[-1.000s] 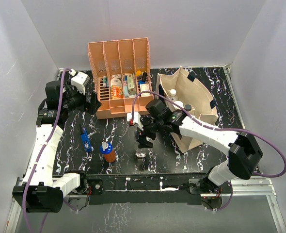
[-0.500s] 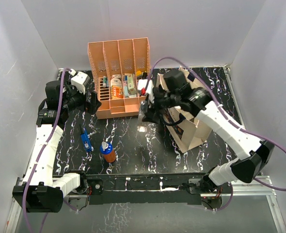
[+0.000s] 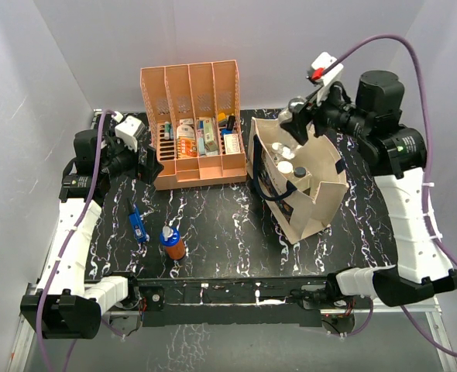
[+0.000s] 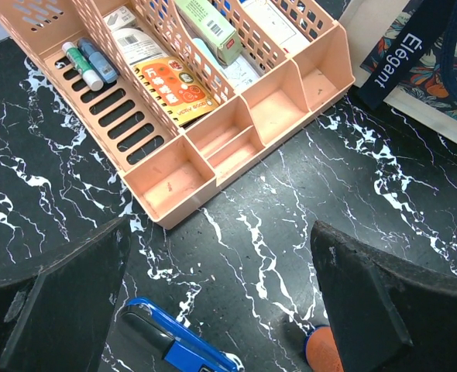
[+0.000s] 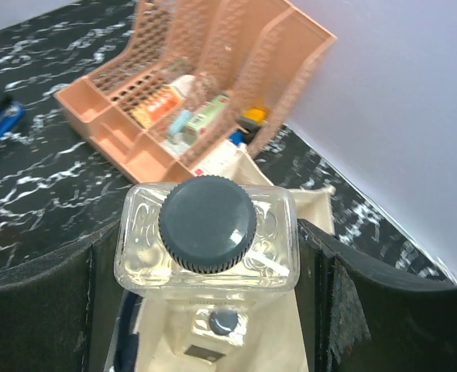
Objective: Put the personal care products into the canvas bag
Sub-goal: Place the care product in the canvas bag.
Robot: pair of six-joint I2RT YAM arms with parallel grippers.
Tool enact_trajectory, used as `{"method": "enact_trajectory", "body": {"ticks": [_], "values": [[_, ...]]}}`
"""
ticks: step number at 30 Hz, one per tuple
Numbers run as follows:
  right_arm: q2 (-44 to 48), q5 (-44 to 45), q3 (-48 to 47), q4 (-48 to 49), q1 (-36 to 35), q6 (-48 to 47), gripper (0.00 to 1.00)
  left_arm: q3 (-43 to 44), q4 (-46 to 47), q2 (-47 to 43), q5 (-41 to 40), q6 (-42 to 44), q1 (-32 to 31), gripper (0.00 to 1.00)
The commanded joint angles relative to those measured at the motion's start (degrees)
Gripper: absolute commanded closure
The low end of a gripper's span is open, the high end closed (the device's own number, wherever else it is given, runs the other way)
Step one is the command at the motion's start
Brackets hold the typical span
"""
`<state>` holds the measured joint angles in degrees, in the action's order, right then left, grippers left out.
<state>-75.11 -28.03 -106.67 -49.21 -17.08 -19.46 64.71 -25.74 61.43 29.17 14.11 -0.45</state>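
right gripper (image 3: pixel 297 124) clamped on clear square dark-capped bottle (image 5: pixel 207 240), above cream canvas bag (image 3: pixel 321 205) far right, left gripper (image 4: pixel 221 302) wide open, empty, beside orange file rack (image 3: pixel 190 172)

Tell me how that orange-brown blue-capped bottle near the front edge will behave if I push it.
The orange-brown bottle stands upright and looks tall for its base, so a push near its top would probably tip it. Its body looks round, so once down it would likely roll on the smooth black table. A low, slow push seems safer.
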Motion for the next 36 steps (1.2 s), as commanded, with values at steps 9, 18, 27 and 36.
{"method": "enact_trajectory", "body": {"ticks": [9,18,27,36], "values": [[7.5,9.9,9.5,10.9,5.4,1.7,0.92,-0.6,0.9,-1.0,2.6,-0.2,0.4,0.03],[10.3,9.9,19.0,13.4,6.6,1.7,0.92,-1.1,0.7,-1.3,3.2,0.3,0.4,0.03],[11.7,8.7,21.0,13.0,7.3,1.7,0.92,-1.3,1.0,-0.9,3.8,0.2,0.4,0.03],[13.5,5.1,22.1,6.2,7.3,-5.3,0.36,-2.0,0.9,-1.0,4.5,0.8,0.4,0.03]]}}
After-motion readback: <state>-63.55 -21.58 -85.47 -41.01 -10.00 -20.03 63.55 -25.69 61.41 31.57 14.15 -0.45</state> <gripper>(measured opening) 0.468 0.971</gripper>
